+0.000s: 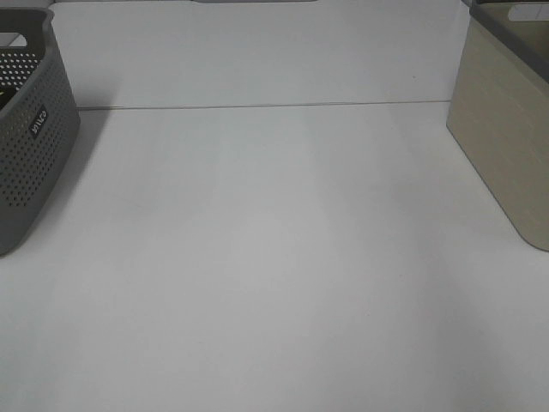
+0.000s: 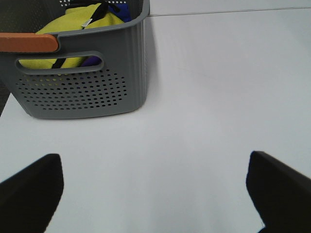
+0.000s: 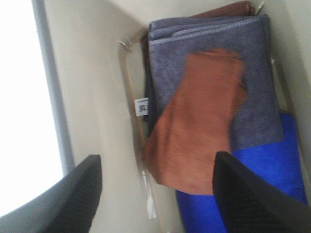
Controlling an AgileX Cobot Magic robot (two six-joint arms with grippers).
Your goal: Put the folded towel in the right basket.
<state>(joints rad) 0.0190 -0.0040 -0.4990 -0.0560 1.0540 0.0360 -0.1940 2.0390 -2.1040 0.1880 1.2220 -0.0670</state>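
The folded rust-brown towel (image 3: 194, 126) lies blurred inside the beige right basket (image 3: 92, 73), on top of a grey towel (image 3: 209, 43) and a blue towel (image 3: 272, 189). My right gripper (image 3: 156, 165) is open above the basket's inside, its fingers on either side of the towel and not touching it. The right basket also shows at the right edge of the high view (image 1: 506, 129). My left gripper (image 2: 155, 165) is open and empty over bare table, near the grey left basket (image 2: 87, 92). Neither gripper shows in the high view.
The grey perforated basket (image 1: 34, 146) stands at the table's left edge and holds yellow and blue cloth (image 2: 73, 22). A dark brown towel (image 3: 228, 8) lies under the grey one. A seam (image 1: 257, 106) crosses the white table at the back.
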